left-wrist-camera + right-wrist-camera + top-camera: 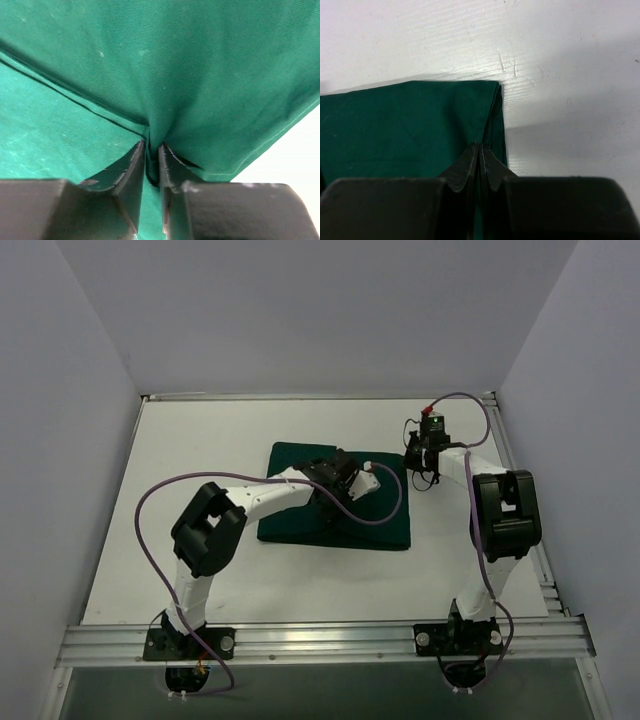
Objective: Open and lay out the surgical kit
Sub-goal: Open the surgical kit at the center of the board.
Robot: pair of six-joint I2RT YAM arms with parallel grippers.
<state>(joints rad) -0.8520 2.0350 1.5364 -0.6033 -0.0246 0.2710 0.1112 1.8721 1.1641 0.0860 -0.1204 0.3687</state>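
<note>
The surgical kit lies as a dark green cloth wrap [380,530] in the middle of the white table; its tray and instruments are hidden. My left gripper [345,475] is down on the wrap's top. In the left wrist view my left gripper [152,146] is slightly open around a raised fold of the cloth [200,75], which puckers up between the fingers. My right gripper [412,465] sits at the wrap's far right corner. In the right wrist view my right gripper [479,145] is shut, tips over the cloth [395,125] just inside its edge; whether cloth is caught there I cannot tell.
The white table [200,440] is walled at the back and on both sides. A metal rail [320,640] runs along the near edge with both arm bases. The left arm's purple cable [390,510] loops over the wrap.
</note>
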